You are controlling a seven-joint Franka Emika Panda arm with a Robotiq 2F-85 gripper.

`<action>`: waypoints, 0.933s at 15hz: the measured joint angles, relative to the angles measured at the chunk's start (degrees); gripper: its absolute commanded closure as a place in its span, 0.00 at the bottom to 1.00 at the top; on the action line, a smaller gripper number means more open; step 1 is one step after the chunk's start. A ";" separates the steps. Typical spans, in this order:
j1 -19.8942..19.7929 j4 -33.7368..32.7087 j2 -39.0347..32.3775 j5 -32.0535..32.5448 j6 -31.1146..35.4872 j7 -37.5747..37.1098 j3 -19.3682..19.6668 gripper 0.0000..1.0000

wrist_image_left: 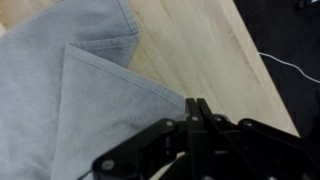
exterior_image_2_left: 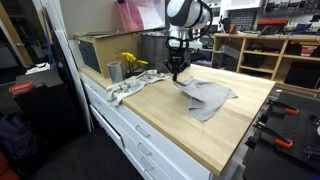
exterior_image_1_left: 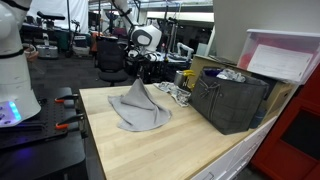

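A grey cloth (exterior_image_1_left: pixel 140 110) lies on the light wooden table (exterior_image_1_left: pixel 170 150), with one part pulled up into a peak. My gripper (exterior_image_1_left: pixel 137 78) is shut on the top of that peak. Both exterior views show this, with the gripper (exterior_image_2_left: pixel 177 72) above the cloth (exterior_image_2_left: pixel 207 97). In the wrist view the two black fingers (wrist_image_left: pixel 197 104) are pressed together at the cloth's edge (wrist_image_left: pixel 60 90). Bare wood shows to the right of them.
A dark crate (exterior_image_1_left: pixel 232 100) stands at the table's back with a clear box (exterior_image_1_left: pixel 285 55) above it. A metal cup (exterior_image_2_left: pixel 114 71), a yellow item (exterior_image_2_left: pixel 131 62) and a white rag (exterior_image_2_left: pixel 127 90) lie near the crate. Clamps (exterior_image_2_left: pixel 285 140) sit beside the table edge.
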State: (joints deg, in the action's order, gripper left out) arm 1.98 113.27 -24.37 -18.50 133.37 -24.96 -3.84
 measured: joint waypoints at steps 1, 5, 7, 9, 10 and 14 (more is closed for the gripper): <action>0.22 -1.86 -0.89 -1.10 -1.19 0.79 -0.90 0.99; 1.57 -10.17 -5.14 -4.58 -6.49 0.65 -2.91 0.99; 2.31 -15.26 -7.96 -5.81 -9.39 -2.42 -2.83 0.71; 2.97 -20.17 -10.74 -5.86 -11.15 -5.68 -2.26 0.57; 3.45 -22.08 -11.86 -5.37 -11.34 -7.08 -1.68 0.50; 5.76 -23.85 -13.69 -0.05 -11.05 -10.64 2.49 0.19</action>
State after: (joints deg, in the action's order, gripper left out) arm 7.74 89.42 -38.06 -18.55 122.32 -35.61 -1.35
